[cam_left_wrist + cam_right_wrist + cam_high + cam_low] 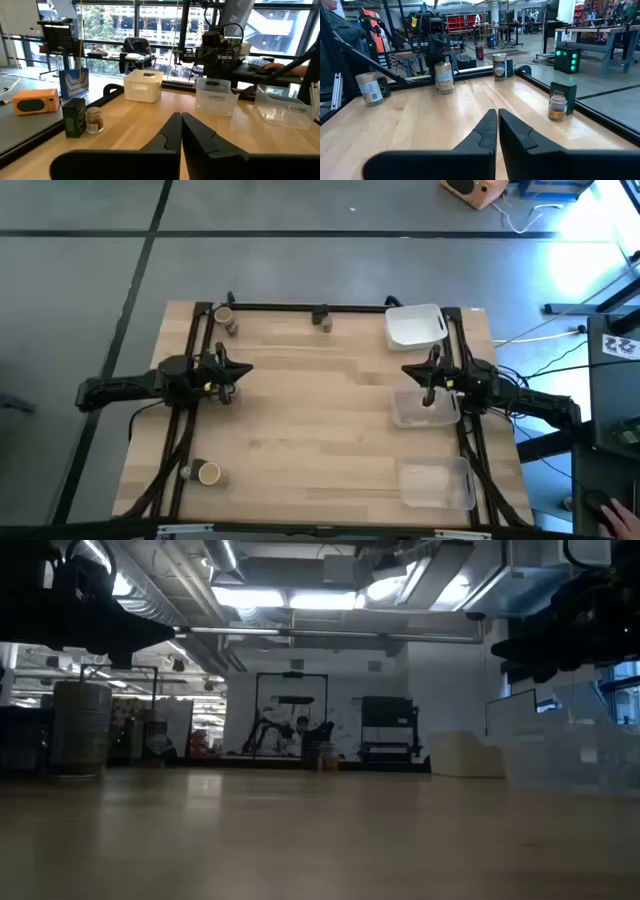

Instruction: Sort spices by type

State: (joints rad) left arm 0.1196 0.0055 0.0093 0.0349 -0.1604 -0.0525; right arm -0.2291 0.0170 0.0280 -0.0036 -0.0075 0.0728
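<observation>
The spices stand upright on their bases in small groups on the wooden table. A tan-topped jar [223,313] with a smaller jar [232,328] is at the far left corner. A dark block [74,117] and a small jar [93,120] are at the middle of the far edge. Another tan-topped jar [208,473] is at the near left, and one jar [444,77] stands beside the left arm. My left gripper [245,369] [180,122] hovers shut at mid left. My right gripper [405,370] [497,120] hovers shut at mid right, facing it.
A white tray [415,325] sits at the far right corner. One clear tray [425,408] lies below the right arm and another clear tray [437,483] at the near right. A black frame [300,307] runs along the table's far edge and sides.
</observation>
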